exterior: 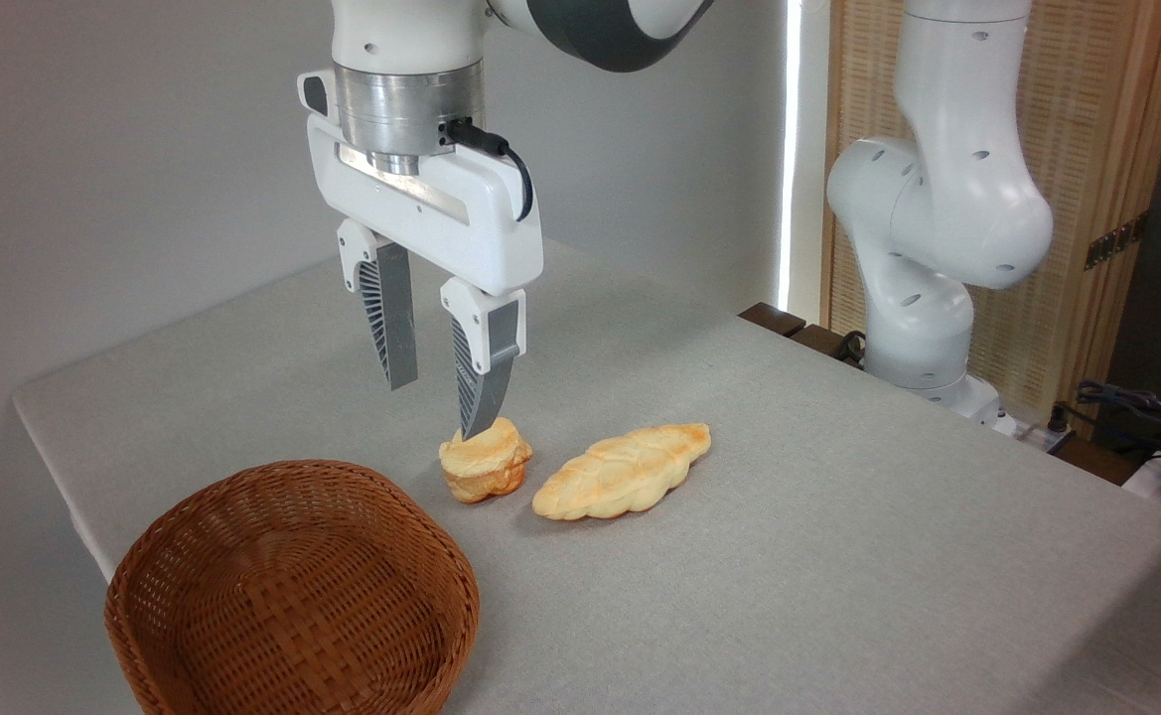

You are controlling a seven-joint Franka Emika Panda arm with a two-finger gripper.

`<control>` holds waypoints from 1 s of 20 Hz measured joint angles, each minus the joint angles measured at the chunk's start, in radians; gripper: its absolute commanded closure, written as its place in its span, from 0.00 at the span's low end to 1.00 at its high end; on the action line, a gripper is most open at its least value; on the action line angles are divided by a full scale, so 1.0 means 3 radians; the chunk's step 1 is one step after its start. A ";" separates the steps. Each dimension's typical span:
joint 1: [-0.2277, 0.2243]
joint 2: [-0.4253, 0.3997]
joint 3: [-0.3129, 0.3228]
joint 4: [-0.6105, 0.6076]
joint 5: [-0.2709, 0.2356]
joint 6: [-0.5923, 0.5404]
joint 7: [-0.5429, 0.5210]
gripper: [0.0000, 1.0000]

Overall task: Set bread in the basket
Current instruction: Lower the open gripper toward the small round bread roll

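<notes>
1. The tool (436, 409) hangs from the white arm with its fingers pointing down over the grey surface (838, 556); the two fingers stand apart with a clear gap between them, and nothing is held in that gap.
2. The right finger (482, 382) reaches lower in the picture than the left finger (393, 333); its tip sits at the top of the bread (486, 460), though whether it touches the crust or is merely in front of it cannot be told; the left finger ends above the bare surface, to the left of the bread.
3. The bread is a small, stubby bun, golden-tan with a toasted top and lumpy sides; it rests on the surface near the middle of the view, outside the basket (292, 591).
4. The basket is round, shallow and woven of reddish-brown wicker; it stands at the near left corner of the surface, below and left of the bread, near it but not touching; its inside holds nothing.
5. A longer, flat, braided loaf (625, 472) lies just right of the bread, tilted so that its right end points away from the camera; a narrow strip of surface separates the two.
6. The same white robot arm (938, 228) stands at the far right edge of the surface, in front of a wooden slatted screen (1087, 149); dark cables (1126, 402) lie beside its base.
</notes>
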 measured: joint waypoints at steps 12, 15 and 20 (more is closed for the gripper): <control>0.0014 0.0004 0.0022 0.0030 0.0005 -0.0131 0.0000 0.00; -0.0007 0.0008 -0.0005 0.0028 0.0005 -0.0293 0.0001 0.00; -0.0109 0.0022 -0.0062 -0.0012 0.0005 -0.0318 0.0000 0.00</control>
